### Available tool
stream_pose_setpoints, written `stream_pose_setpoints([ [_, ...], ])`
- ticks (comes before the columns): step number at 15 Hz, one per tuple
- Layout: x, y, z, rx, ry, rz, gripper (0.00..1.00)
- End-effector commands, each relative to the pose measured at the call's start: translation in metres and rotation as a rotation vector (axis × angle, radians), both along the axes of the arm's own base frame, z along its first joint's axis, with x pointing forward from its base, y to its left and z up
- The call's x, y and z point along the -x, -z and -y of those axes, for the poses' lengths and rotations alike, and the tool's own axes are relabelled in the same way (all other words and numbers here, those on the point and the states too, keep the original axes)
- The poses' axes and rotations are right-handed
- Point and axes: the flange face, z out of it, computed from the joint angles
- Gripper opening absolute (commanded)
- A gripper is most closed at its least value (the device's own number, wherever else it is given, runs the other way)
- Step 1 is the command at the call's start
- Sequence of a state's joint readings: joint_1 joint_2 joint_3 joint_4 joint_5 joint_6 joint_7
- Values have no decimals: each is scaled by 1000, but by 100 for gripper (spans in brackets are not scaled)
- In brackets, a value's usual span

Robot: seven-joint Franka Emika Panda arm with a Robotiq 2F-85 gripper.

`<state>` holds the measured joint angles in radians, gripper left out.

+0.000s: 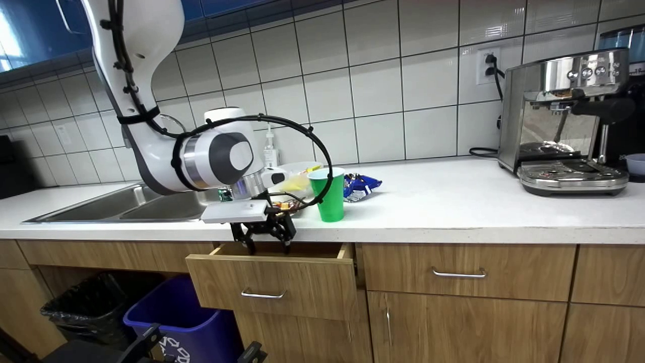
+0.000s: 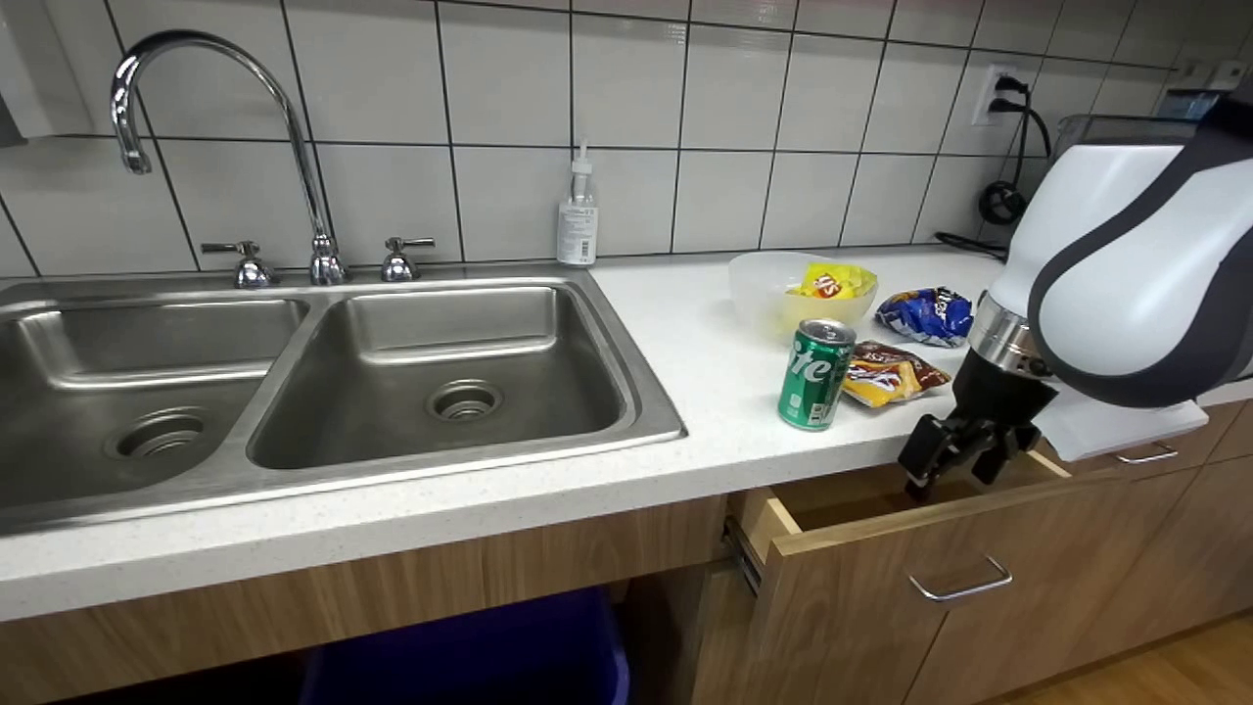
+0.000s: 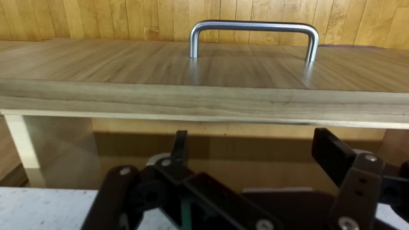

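The claw (image 3: pixel 250 137) is hovering, fingers apart, over the open drawer (image 3: pixel 204 99), bar handle (image 3: pixel 255 25) at wrist-view 12 o'clock: apparently positioning, next requiring front-edge clearance.

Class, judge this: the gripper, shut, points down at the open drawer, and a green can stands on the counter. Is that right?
Not quite: the gripper is open, not shut. The wrist view shows its fingers standing well apart, with nothing between them. The rest is correct: it points down at the open drawer, and a green can stands on the counter.
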<state>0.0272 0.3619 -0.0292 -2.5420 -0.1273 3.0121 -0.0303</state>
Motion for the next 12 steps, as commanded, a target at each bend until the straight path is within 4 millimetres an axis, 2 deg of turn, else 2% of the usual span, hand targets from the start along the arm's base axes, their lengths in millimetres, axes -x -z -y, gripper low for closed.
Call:
stream_pose_setpoints([
  [1, -7, 7, 0, 13, 11, -1, 100],
  [12, -2, 7, 0, 28, 99, -107, 100],
])
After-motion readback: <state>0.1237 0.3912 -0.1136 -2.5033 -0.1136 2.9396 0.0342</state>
